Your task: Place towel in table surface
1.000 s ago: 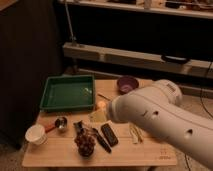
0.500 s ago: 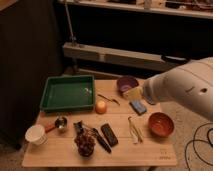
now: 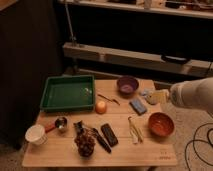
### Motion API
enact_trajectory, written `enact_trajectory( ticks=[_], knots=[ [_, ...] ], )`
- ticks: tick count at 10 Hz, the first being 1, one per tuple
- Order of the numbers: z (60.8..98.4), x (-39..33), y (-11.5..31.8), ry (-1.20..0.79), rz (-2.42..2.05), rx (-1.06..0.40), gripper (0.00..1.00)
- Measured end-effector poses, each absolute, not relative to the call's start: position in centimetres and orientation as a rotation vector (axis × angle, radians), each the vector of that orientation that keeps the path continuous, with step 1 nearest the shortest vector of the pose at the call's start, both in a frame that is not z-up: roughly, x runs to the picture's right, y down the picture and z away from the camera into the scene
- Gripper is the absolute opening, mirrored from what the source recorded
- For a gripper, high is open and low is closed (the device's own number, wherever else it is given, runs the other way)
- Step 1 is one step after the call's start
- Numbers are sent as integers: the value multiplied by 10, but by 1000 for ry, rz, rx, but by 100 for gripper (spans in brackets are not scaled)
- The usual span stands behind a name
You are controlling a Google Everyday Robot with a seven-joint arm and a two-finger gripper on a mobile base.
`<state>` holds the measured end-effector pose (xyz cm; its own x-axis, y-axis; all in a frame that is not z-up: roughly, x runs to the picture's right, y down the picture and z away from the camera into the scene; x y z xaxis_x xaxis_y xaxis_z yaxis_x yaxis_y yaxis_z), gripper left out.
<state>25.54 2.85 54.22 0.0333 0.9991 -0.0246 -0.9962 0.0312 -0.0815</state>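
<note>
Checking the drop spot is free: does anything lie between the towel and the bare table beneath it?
Nothing visible does. The gripper is at the table's right edge with the towel; a blue block lies to its left and a brown bowl nearer the camera, both apart from it.

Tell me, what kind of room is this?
Probably a robot test lab: a wooden table laid with a green tray and purple bowl, metal shelving behind, cables on the floor. The gripper is near the bowl.

Table (image 3: pixel 145 149): tray (image 3: pixel 67 93), orange bowl (image 3: pixel 161 124), cup (image 3: pixel 36 134); pincer (image 3: pixel 159 96) right edge.
</note>
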Motion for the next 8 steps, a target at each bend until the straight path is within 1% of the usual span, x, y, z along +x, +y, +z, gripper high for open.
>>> enact_trajectory(
  ticks=[3, 5, 8],
  knots=[
    [544, 282, 42, -4, 1621, -51, 80],
    [547, 281, 42, 69, 1652, 20, 80],
    [545, 285, 37, 114, 1683, 108, 80]
  ],
)
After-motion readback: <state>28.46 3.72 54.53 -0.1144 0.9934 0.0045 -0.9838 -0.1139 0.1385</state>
